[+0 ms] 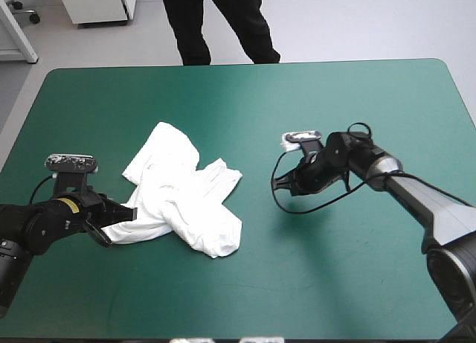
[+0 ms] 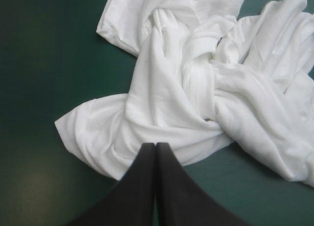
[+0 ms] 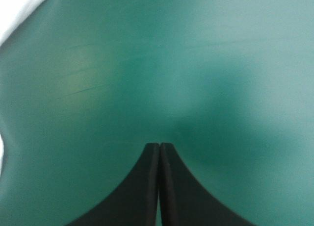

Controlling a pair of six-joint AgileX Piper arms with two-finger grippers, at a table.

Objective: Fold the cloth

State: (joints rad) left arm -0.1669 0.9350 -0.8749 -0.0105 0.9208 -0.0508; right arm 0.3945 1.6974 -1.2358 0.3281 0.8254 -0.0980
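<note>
The white T-shirt [image 1: 182, 194] lies in a crumpled heap on the table, left of the middle, with twisted folds and one sleeve toward the far side. My left gripper [image 1: 125, 215] is at its near-left edge. In the left wrist view, my left gripper [image 2: 156, 145] is shut in one pointed arch, its tips over the hem of the T-shirt [image 2: 196, 88], and no cloth shows between them. My right gripper [image 1: 280, 182] is to the right of the heap, apart from it. Seen from the right wrist, the right gripper [image 3: 160, 145] is shut low over the cover, with a corner of the T-shirt [image 3: 17, 8] ahead of it.
The teal-green cover [image 1: 245, 97] spreads on all sides of the heap. The table's far edge [image 1: 245, 63] runs near the top of the high view, and its rounded right corner [image 1: 454, 71] lies beyond the right arm.
</note>
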